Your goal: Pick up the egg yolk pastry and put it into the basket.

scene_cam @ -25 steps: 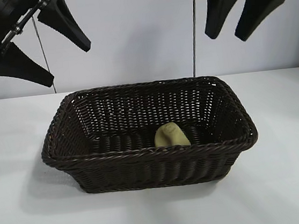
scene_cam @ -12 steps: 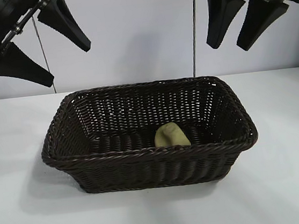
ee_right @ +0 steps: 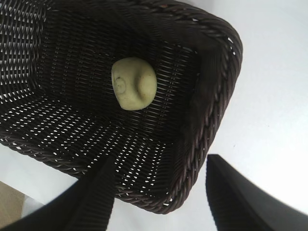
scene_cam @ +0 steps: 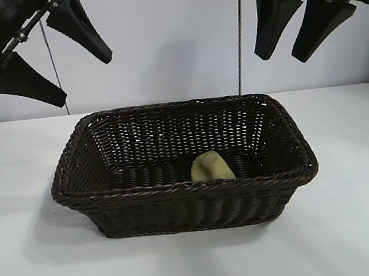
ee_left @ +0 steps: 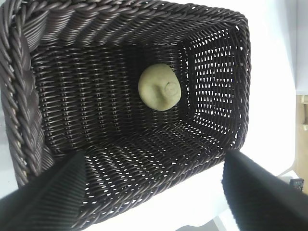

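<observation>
Exterior: egg yolk pastry (scene_cam: 211,167) lying inside basket (scene_cam: 185,190) by its near wall, left gripper (scene_cam: 47,52) and right gripper (scene_cam: 296,20) raised above, fingers apart, empty; both wrist views: pastry on basket floor.

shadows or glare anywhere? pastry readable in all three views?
Exterior view: soft shadow left of the basket, no glare; pastry half hidden by the near rim. Left wrist view: pastry clear, table washed out white. Right wrist view: pastry clear, finger edges blurred.
</observation>
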You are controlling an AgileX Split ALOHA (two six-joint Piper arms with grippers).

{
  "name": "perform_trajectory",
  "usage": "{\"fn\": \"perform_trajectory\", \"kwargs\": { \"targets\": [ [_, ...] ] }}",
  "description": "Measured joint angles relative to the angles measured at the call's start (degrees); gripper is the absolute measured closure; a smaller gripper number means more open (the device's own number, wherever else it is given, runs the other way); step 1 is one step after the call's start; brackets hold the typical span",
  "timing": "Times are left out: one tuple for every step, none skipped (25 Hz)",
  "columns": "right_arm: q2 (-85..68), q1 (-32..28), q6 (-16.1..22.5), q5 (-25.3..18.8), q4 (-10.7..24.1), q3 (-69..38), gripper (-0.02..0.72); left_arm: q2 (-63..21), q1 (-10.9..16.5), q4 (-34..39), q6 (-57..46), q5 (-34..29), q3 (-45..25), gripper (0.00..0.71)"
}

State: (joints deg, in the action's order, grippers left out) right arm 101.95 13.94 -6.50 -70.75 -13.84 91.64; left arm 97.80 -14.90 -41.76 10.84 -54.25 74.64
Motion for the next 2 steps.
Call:
{"fn": "perform_trajectory", "kwargs": {
  "targets": [
    [0.0, 0.0, 0.0, 0.0, 0.0, 0.0, 0.29, 0.0, 0.0, 0.0, 0.0, 0.0, 0.0, 0.144],
    [0.0, 0.0, 0.0, 0.0, 0.0, 0.0, 0.29, 0.0, 0.0, 0.0, 0.0, 0.0, 0.0, 0.144]
  ]
}}
